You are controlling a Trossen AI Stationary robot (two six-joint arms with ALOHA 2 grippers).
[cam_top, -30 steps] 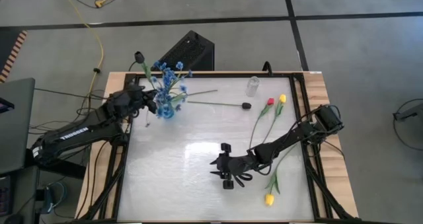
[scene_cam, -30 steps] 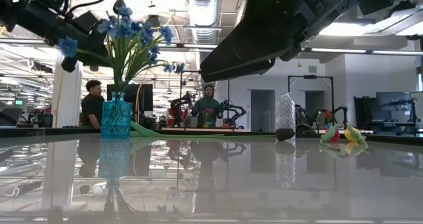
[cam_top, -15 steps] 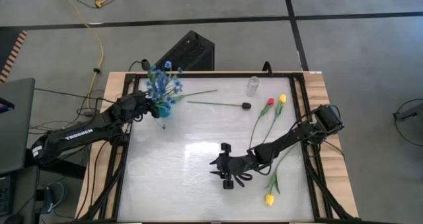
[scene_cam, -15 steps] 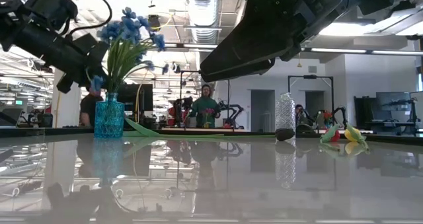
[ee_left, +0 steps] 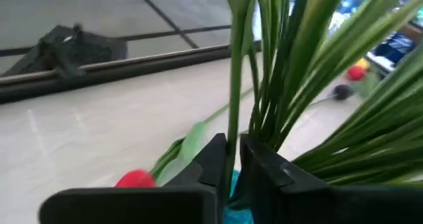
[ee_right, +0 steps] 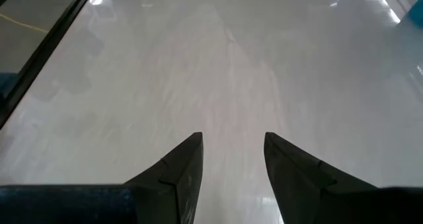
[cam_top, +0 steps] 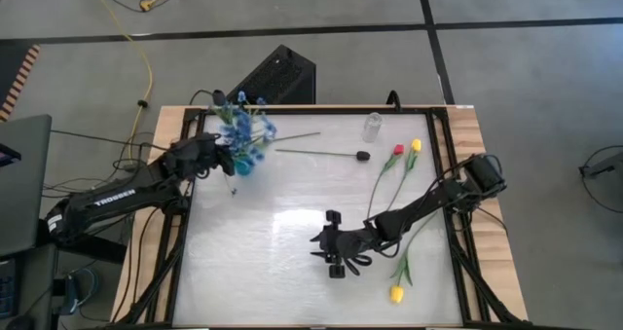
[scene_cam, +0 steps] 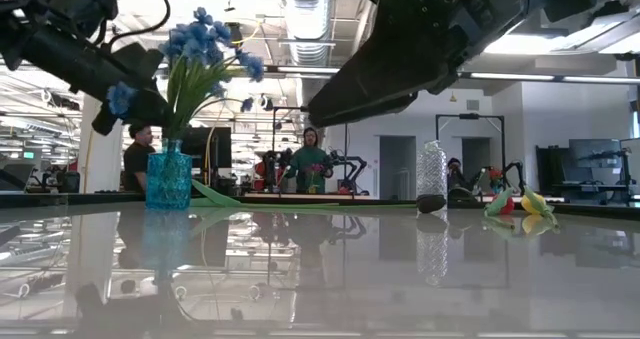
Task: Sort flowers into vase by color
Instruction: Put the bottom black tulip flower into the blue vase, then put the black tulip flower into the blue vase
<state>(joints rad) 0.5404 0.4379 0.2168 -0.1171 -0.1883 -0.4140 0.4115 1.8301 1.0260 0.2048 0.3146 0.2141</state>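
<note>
At the upper left of the high view, our left gripper pinched one green stem in the blue vase. We judged a sideways tug could tip that vase. Our right gripper hung open and empty mid-table.

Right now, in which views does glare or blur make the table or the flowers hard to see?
High view: a pale glare patch on the table. Low view: the tabletop mirrors the room and the blue vase. Left wrist view: the green stems by the left gripper look soft. Right wrist view: streaky reflections beyond the right gripper.
</note>
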